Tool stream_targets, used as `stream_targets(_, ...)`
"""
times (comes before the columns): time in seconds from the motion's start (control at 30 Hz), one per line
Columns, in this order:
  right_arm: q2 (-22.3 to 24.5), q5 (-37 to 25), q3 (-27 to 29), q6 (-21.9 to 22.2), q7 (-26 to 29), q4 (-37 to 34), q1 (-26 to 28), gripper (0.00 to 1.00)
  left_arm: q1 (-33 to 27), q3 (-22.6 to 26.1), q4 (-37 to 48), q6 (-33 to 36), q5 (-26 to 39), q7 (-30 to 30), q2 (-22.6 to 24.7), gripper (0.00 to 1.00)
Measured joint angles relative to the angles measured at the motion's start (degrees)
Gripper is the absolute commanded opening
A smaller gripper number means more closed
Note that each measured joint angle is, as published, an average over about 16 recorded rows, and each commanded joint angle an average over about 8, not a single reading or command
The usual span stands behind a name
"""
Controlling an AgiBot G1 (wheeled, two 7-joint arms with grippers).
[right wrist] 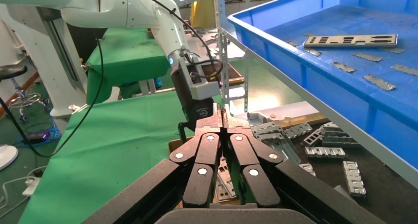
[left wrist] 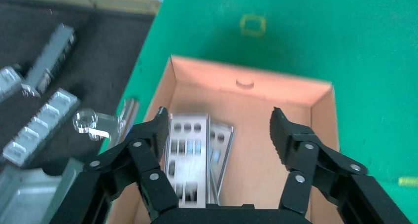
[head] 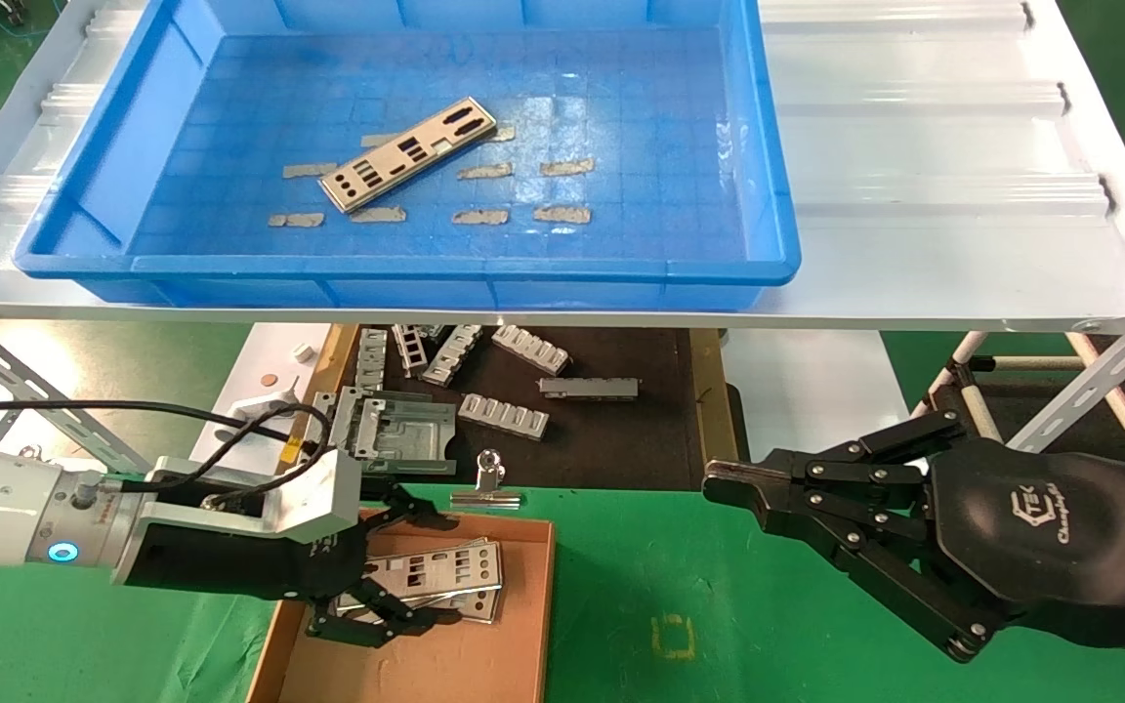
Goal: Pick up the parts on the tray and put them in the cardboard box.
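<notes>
One silver punched part [head: 408, 153] lies at an angle on the floor of the blue tray [head: 768, 195], also seen as the part [right wrist: 350, 40] in the tray [right wrist: 296, 71]. Below the shelf, the cardboard box [head: 533, 625] holds two overlapping parts [head: 445, 571]. My left gripper [head: 440, 569] hangs open just above them, gripping nothing. In the left wrist view the gripper [left wrist: 219, 125] spans the top part [left wrist: 187, 155] and a second part [left wrist: 220, 147] inside the box [left wrist: 323, 115]. My right gripper [head: 719, 483] is shut and empty to the right of the box, its tips [right wrist: 222, 116] pressed together.
The tray sits on a white ridged shelf [head: 934, 146] above the work surface. Grey ribbed brackets [head: 504, 415] lie on a dark mat behind the box. A binder clip [head: 487, 483] rests at the box's far edge. Green cloth [head: 719, 625] covers the table. Shelf struts [head: 1080, 391] stand at the right.
</notes>
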Motion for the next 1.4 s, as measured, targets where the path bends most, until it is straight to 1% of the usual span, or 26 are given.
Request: stream_targets(1.4,0.0,0.0,0.0,0.0,0.0,0.0,0.0,1.0,17.7,-29.7,-28.9,5.9,-14.8,-18.5,-11.2,1.0)
